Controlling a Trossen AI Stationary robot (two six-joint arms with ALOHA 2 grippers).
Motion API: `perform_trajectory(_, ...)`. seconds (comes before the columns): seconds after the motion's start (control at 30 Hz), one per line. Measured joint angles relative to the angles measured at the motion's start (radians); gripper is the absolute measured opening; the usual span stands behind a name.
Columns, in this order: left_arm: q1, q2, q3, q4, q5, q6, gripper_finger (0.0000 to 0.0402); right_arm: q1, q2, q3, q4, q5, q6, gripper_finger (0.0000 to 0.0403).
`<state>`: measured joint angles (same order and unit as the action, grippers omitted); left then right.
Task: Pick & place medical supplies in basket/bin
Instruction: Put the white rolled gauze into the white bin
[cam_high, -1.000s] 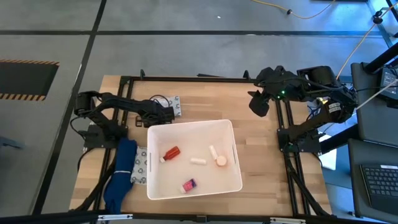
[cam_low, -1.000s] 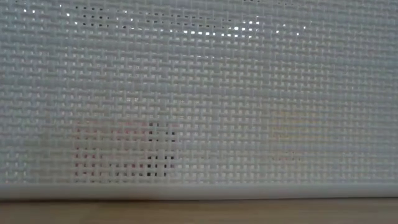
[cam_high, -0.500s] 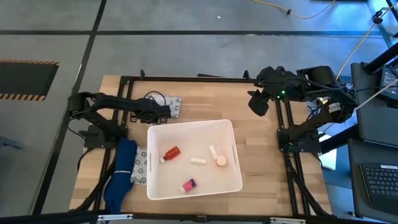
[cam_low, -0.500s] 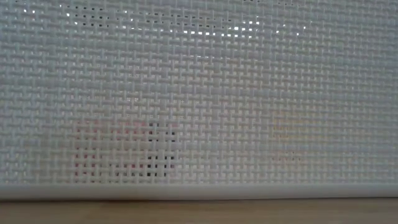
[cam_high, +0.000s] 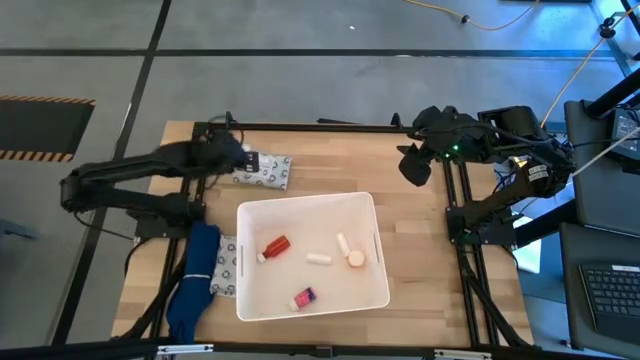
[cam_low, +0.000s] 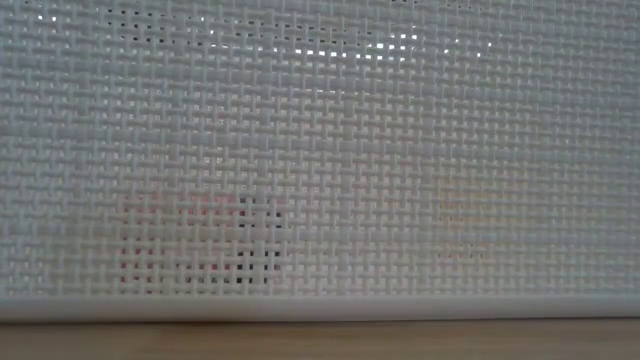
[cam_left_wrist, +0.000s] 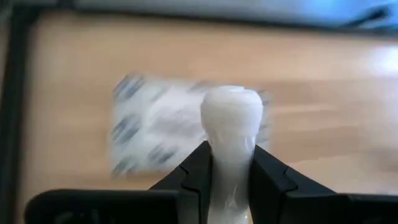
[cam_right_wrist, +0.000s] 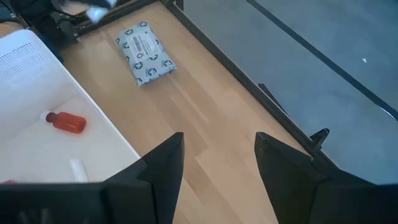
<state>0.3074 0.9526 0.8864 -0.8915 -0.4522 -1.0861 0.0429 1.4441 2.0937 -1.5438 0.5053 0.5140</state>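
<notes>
While right gripper (cam_high: 413, 166) idles fingers apart at 2 o'clock, left gripper (cam_left_wrist: 229, 163) fingers clamp white tube (cam_left_wrist: 231, 124) above packet (cam_high: 262, 171).

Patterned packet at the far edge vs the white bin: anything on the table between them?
Nothing. High view shows bare wood between the patterned packet and the white bin; the right wrist view shows the same.

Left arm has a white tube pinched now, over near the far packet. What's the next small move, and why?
Probably swing the left gripper toward the white bin and stop above its open middle. Its fingers are clamped on the white tube, which hangs over the patterned packet on the table, outside the bin. The right gripper waits open at the far right, clear of that path.
</notes>
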Motion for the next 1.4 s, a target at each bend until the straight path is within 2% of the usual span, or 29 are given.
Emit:
perform_trajectory(0.1,-0.02,-0.073,0.072,0.158,0.084,0.251,0.0073,0.0,0.0,-0.001,0.003,0.002,-0.001,0.0199)
perform_trajectory(0.2,-0.055,-0.112,0.138,0.369,0.286,0.469,0.0069,0.0,0.0,-0.017,0.008,0.003,0.002,0.0199)
perform_trajectory(0.3,-0.106,-0.102,0.206,0.489,0.511,0.581,0.0066,0.001,0.0,-0.045,0.008,0.047,0.008,0.0199)
perform_trajectory(0.37,-0.152,-0.071,0.251,0.493,0.581,0.62,0.0066,0.0,0.0,-0.071,0.009,0.084,0.034,0.0199)
perform_trajectory(0.47,-0.23,-0.001,0.289,0.477,0.583,0.649,0.0065,0.0,-0.009,-0.138,0.068,0.09,0.023,0.0199)
perform_trajectory(0.6,-0.306,0.116,0.314,0.457,0.602,0.663,0.0064,0.014,-0.067,-0.318,0.275,0.087,-0.044,0.0199)
perform_trajectory(0.83,-0.396,0.305,0.408,0.35,0.603,0.654,0.0064,0.059,-0.303,-0.667,0.717,0.054,-0.101,0.0199)
perform_trajectory(0.93,-0.405,0.383,0.472,0.319,0.6,0.655,0.0063,0.07,-0.386,-0.787,0.825,0.051,-0.1,0.0199)
perform_trajectory(1.07,-0.43,0.511,0.597,0.194,0.584,0.654,0.0063,0.073,-0.456,-0.898,0.881,0.05,-0.05,0.0199)
perform_trajectory(1.27,-0.495,0.719,0.873,-0.149,0.433,0.666,0.0063,0.073,-0.492,-1.005,0.882,0.036,0.014,0.0199)
perform_trajectory(1.4,-0.561,0.832,1.022,-0.239,0.418,0.729,0.0063,0.073,-0.492,-1.052,0.88,0.033,0.033,0.0199)
